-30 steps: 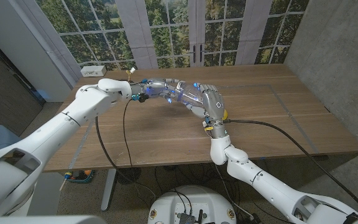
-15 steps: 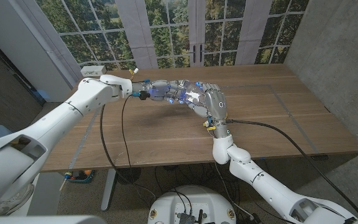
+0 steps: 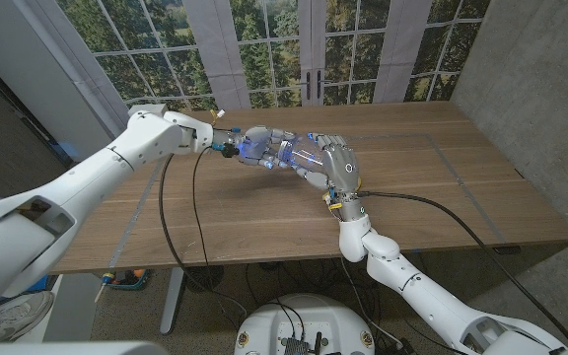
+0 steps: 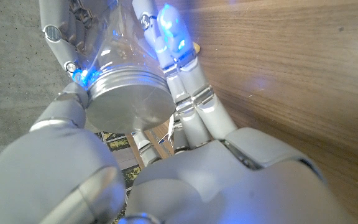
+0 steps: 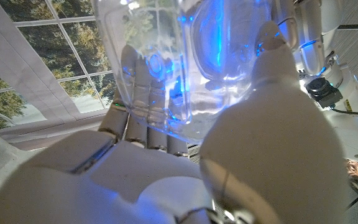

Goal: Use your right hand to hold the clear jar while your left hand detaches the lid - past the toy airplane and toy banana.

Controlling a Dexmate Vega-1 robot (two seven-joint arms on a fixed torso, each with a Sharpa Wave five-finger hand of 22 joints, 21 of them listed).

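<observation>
Since a second ago, both hands have shifted slightly to the right over the wooden table (image 3: 432, 187), and the left arm has straightened, its elbow moving away from the near table edge.

Nearest the robot in the head view, the right arm rises from the lower right and bends upward over the table's middle. The right hand (image 3: 335, 163) stands with its back toward the camera, fingers curled around the clear jar (image 3: 299, 156), which is held up off the table surface and lying roughly on its side. In the right wrist view, the jar's transparent wall (image 5: 185, 68) fills the space between the thumb and the fingers, lit with blue reflections, so this hand plainly grips it.

Just beyond and to the left, the left hand (image 3: 254, 146) meets the jar's other end. The left wrist view shows the silver metal lid (image 4: 126, 102) on the jar's mouth, with the left hand's fingers (image 4: 188, 93) running alongside it and the thumb on the opposite side, closed around the lid. The lid is still seated on the jar.

Farther off, the left arm stretches back to the upper left. Behind the table stand tall windows (image 3: 264, 49) with trees outside.
</observation>
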